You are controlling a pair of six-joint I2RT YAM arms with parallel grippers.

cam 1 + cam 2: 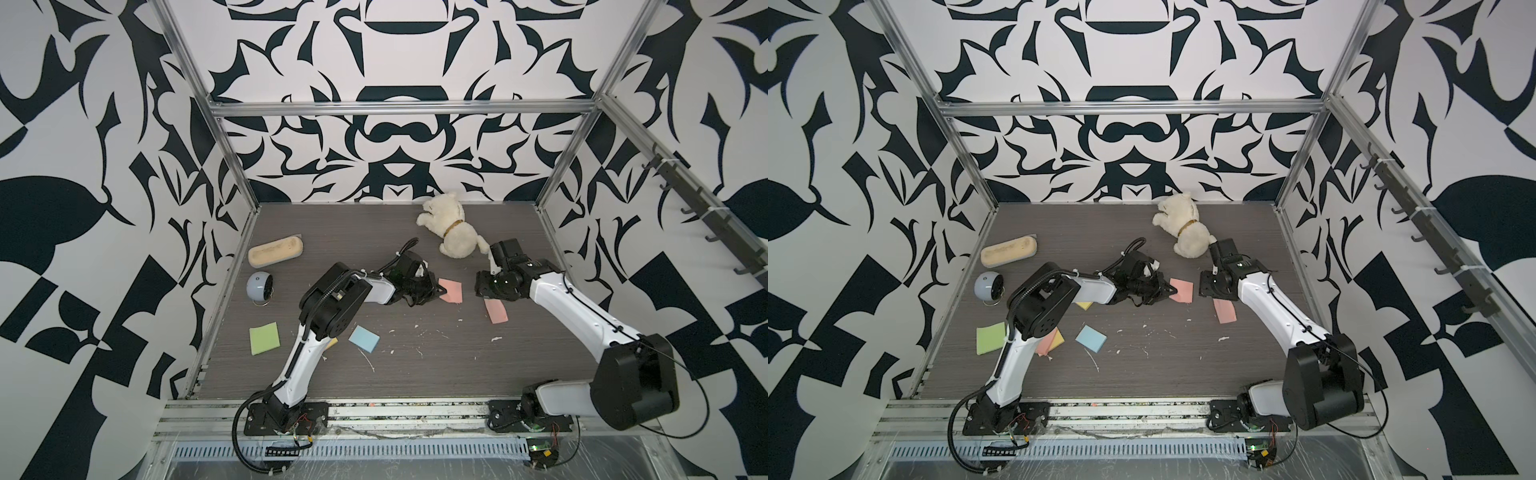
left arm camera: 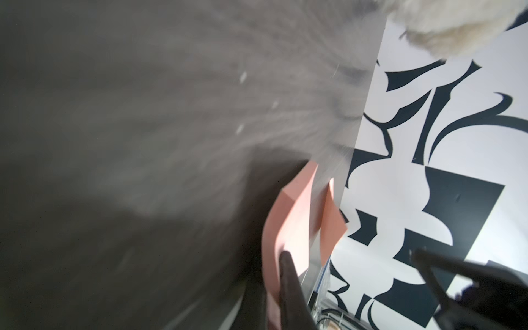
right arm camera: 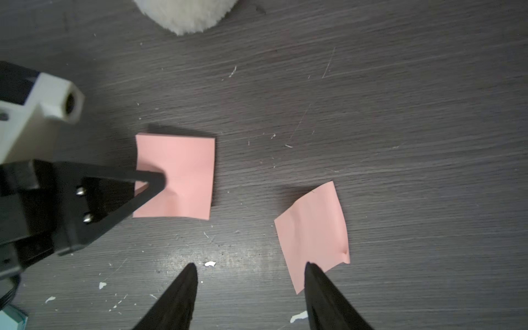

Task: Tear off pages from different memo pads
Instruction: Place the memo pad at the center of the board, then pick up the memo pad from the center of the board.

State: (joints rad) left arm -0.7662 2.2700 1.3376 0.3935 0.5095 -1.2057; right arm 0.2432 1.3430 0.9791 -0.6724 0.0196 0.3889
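Black right tool [image 3: 251, 265], closest to the wrist lens: fingers spread wide, nothing between them, poised above dark grey wood-grain counter [image 3: 400, 114]; one fingertip [image 3: 315, 278] overlapping the edge of loose pink paper page [image 3: 314, 228], contact impossible to tell. Page single, thin, slightly curled, lying near but apart from pink square memo pad [image 3: 183, 160], on the side toward the right arm. Black left tool [image 3: 158, 180]: fingers pressed together, joint tip resting on top of the pink pad near one edge, some of its paper seemingly pinched. Elsewhere on counter, in both top views: blue square memo pad [image 1: 364, 338] toward the front, beside left arm; green square memo pad [image 1: 264, 337] near the left edge. Yellow paper [image 1: 1084, 306] peeking from under left arm in a top view, pad or page not to be told. Other items: cream plush dog with gold collar [image 1: 453, 232] at the back, just behind right tool; beige oblong case [image 1: 275, 254] and pale blue round gadget [image 1: 259, 286] at back left. White paper flecks [image 1: 370, 361] scattered over the front half.
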